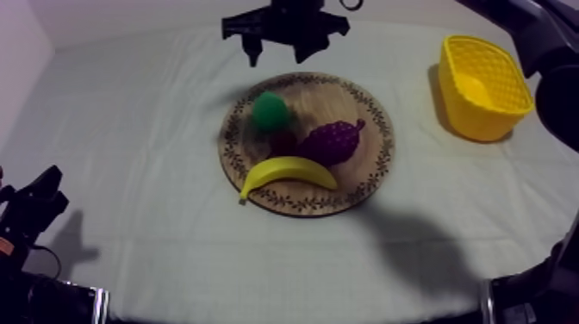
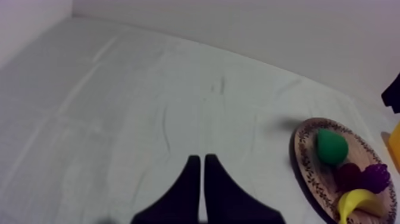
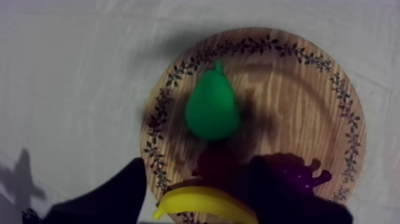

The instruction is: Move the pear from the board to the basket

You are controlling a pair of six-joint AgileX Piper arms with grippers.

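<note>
Pear [image 1: 270, 110] on far-left part of board [image 1: 379, 159], just beside red fruit [image 1: 284, 140]. Right gripper [image 3: 202, 164] over board, fingers apart, empty. Left gripper [image 2: 199, 159] pressed together, near left. Pear likely light, hard, slick: grip across wide belly. Basket [image 1: 482, 86] far right.

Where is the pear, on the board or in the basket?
On the wooden board: the pear lies there beside the small red fruit, ungripped.

Left arm [image 1: 30, 215] resting low at its side, jaws pressed together, right arm [image 1: 551, 43] stretched far forward, jaws spread apart
</note>
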